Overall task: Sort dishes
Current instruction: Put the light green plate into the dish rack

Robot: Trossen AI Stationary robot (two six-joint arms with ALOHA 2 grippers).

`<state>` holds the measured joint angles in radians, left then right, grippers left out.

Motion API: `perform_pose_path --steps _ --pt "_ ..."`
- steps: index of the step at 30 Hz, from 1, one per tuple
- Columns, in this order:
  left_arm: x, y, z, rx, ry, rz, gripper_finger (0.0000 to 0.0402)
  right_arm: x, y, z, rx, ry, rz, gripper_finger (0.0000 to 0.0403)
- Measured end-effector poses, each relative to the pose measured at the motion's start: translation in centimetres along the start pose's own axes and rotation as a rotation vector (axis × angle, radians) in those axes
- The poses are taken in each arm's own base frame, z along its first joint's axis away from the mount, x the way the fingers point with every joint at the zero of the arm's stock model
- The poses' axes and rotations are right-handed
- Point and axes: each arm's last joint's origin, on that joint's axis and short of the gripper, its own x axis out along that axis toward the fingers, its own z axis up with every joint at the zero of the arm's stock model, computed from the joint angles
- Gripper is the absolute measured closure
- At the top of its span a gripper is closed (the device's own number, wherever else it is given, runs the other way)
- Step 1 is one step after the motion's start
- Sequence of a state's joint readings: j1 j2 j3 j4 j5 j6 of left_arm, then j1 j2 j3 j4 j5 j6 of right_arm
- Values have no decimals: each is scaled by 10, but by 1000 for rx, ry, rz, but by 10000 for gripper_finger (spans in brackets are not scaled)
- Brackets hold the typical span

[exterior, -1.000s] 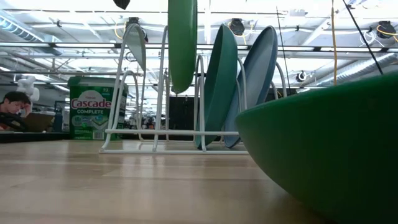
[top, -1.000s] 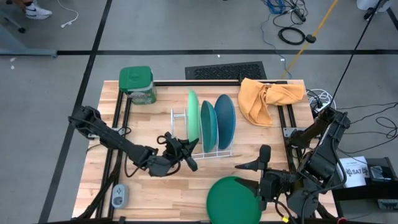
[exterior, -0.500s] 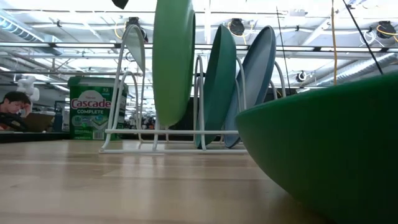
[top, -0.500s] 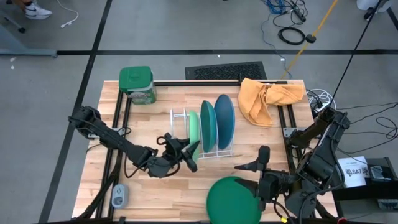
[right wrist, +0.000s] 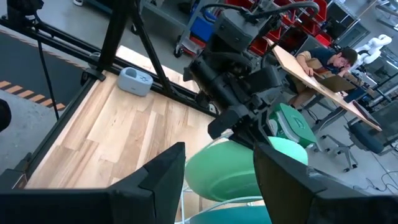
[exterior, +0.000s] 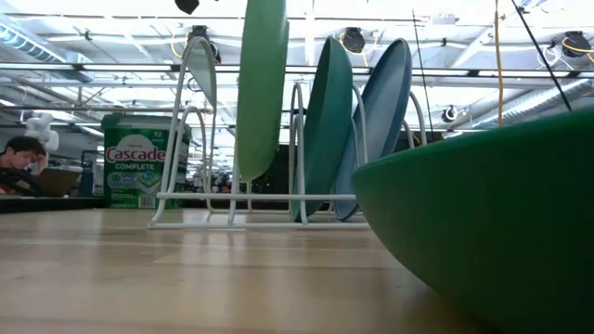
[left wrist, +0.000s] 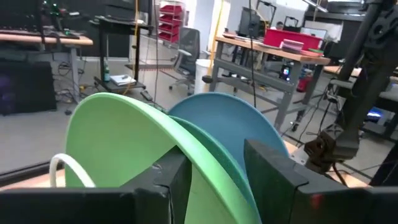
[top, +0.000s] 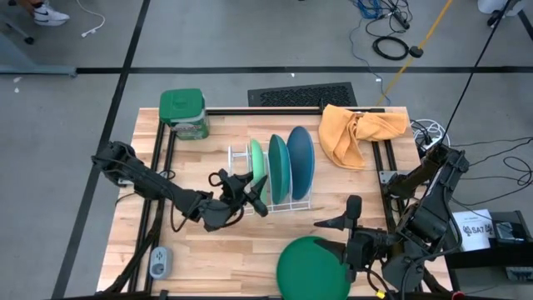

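Observation:
A white wire rack (top: 291,202) stands mid-table. In it the teal plate (top: 279,172) and the blue plate (top: 301,161) stand on edge, leaning on its wires. My left gripper (top: 254,198) is partly open around the light green plate (top: 256,169), which is on edge in the slot to the left of the teal one (exterior: 327,130). The dark green plate (top: 312,267) lies flat on the table near its near edge and fills the low view's right (exterior: 483,223). My right gripper (top: 343,215) hangs open just past that plate's far rim, touching nothing. My left gripper has the light green plate's rim (left wrist: 211,163) loosely between its two fingers (left wrist: 273,177), on the plate's upper near side, coming from the table's left. The plate is below the fingers, tilted, its lower edge (exterior: 249,172) down between the rack's wires; whether it rests on the rack I cannot tell.
A green lidded tub (top: 183,112) sits at the far left corner and an orange cloth (top: 358,133) at the far right. A small grey device (top: 161,262) lies near the left near corner. A person (exterior: 23,158) sits at a desk beyond the table.
The light green plate has moved lower in the slot beside the teal plate. The plate's lower edge has dropped between the wires, and the plate has tipped a little. My left gripper has partly opened around it.

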<state>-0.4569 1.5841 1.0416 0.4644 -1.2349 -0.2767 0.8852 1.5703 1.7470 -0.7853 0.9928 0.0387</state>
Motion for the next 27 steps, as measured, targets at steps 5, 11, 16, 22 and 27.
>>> perform_pose_path --steps 5,11,16,22,27 --pt "6 1 0 -5 11 -32 256 0 0 0 0 0 2 220" --pt "9 3 1 6 8 -18 256 0 0 0 1 0 3 220" --pt "14 8 2 74 -17 84 256 0 0 0 2 -1 3 220" --pt "22 10 3 75 -7 52 252 0 0 0 2 -1 3 220" --pt "22 9 2 76 3 14 220 0 0 0 2 0 3 220"
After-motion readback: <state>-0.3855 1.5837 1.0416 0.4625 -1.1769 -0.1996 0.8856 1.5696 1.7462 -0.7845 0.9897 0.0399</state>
